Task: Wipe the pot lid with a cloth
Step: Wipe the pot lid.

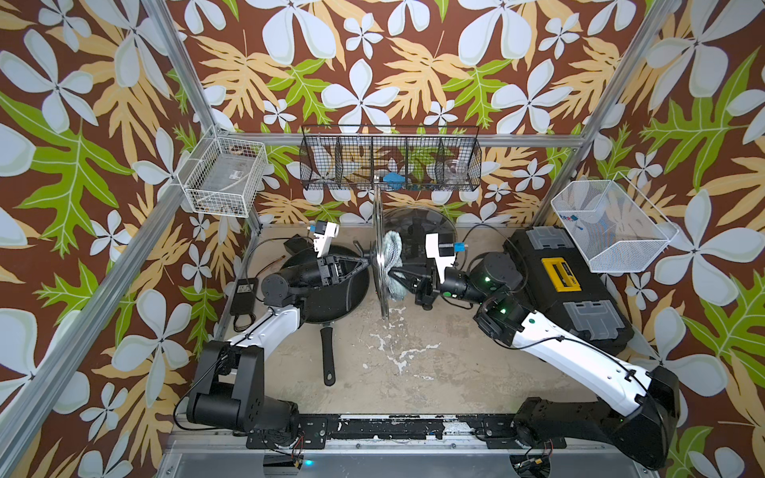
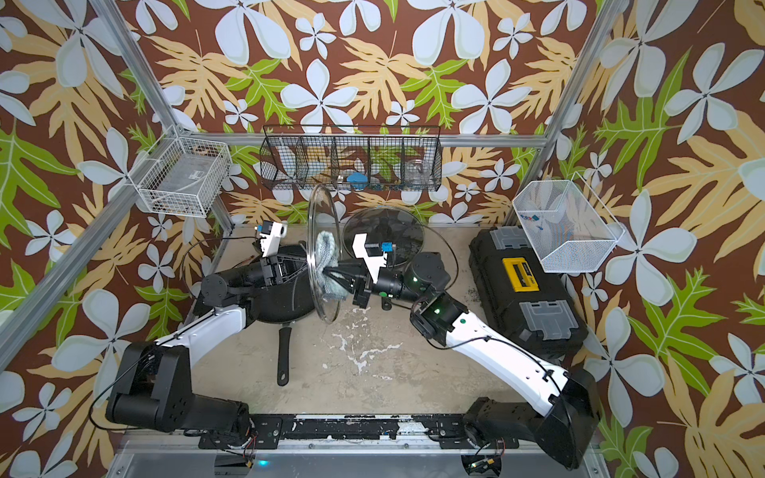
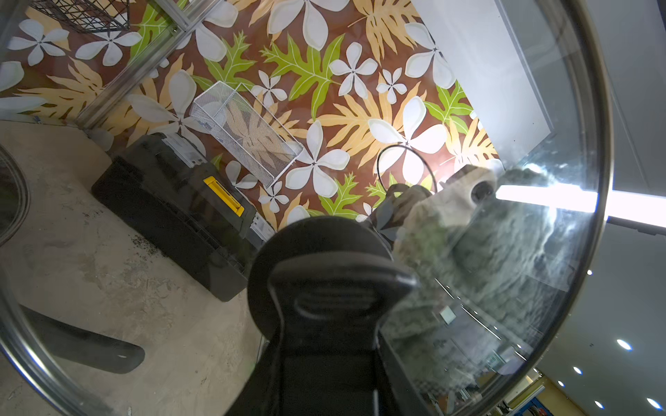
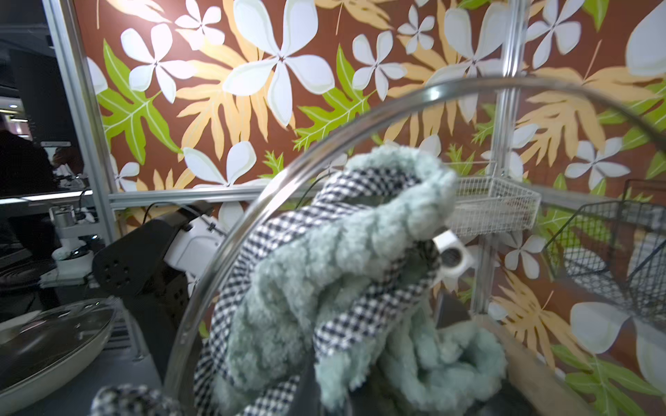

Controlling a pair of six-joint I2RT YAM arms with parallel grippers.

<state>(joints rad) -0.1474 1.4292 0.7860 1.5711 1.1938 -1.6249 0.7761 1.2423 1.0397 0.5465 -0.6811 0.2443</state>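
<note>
Right wrist alone resolves checked trim on cloth (image 4: 324, 266), right tool (image 1: 394, 273) pinching it, left tool (image 1: 366, 259) gripping lid (image 2: 321, 207) knob.

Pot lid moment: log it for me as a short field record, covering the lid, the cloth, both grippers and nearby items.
glass lid: upright on edge
cloth: bunched against the lid face opposite the knob
left gripper: shut on the knob
right gripper: shut on the cloth
nearby: frying pan, second lid, toolbox
</note>
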